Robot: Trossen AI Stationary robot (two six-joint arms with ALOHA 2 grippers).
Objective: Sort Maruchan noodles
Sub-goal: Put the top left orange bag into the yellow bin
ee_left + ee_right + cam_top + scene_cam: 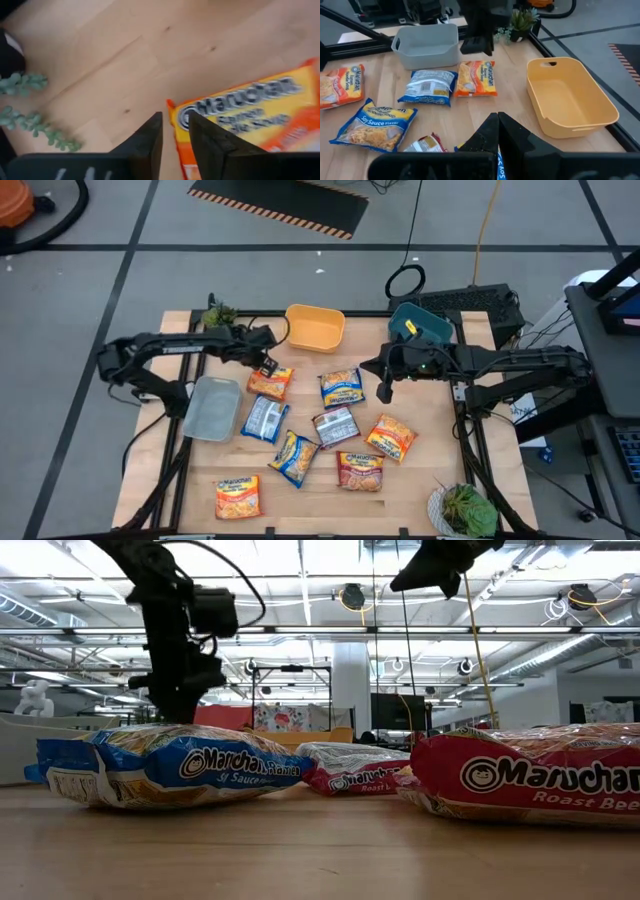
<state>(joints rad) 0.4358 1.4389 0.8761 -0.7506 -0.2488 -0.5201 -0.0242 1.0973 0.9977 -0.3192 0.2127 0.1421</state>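
Note:
Several Maruchan packets lie flat on the wooden table: an orange one (270,383), blue-and-yellow ones (342,387) (295,457), silver ones (265,420) (336,426), a red-brown one (360,471), and more orange ones (391,438) (238,496). My left gripper (265,366) (175,127) stands over the far corner of the orange packet (240,115), fingers a narrow gap apart. My right gripper (385,390) (497,122) is shut and raised above the table, beside the blue-and-yellow packet, holding nothing. My left gripper comes from above, and its fingers (150,137) stand on either side of the orange packet's corner edge (172,107). I cannot tell whether they touch it. The packet lies flat on the table.
A yellow bin (315,328) and a teal bin (420,325) sit at the far edge, and a grey bin (212,408) sits at the left. Small plants stand at the far left (220,313) and the near right corner (465,510). In the low view, packets (170,765) (530,775) lie close to the camera.

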